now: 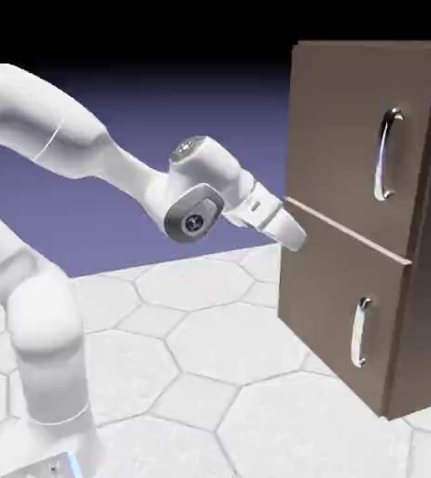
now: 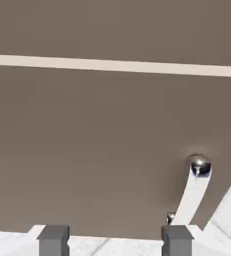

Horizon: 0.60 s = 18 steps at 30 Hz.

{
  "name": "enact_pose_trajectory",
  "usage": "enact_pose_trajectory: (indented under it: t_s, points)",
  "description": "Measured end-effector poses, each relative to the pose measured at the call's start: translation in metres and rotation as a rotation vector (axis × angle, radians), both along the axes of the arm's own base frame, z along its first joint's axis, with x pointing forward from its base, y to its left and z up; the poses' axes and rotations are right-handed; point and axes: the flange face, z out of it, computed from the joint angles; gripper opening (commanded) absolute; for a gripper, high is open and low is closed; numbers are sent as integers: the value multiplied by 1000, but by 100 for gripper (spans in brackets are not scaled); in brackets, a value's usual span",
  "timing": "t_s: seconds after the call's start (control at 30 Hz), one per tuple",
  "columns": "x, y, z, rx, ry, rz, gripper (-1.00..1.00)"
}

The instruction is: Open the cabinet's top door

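I see the cabinet with both doors closed; my gripper, fingers spread and empty, sits at the tan shelf edge, left of the top door handle.

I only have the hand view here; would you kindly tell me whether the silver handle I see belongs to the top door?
Observer: No, it appears to be the lower panel's smaller silver handle; the top door's curved silver bar handle sits higher.
Operator: Where is the end effector?
Observer: The end effector is level with the tan shelf edge between the panels.
Operator: Is the top door open?
Observer: The dark-brown top door looks shut.
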Motion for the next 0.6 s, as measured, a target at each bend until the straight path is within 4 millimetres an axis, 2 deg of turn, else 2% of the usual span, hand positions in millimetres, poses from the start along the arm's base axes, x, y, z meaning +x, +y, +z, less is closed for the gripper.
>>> enact_pose_trajectory:
  t_s: [0.3,0.6]
  points:
    - [6,20,46,-332,-112,304,0]
    - [5,30,82,-691,-223,554,0]
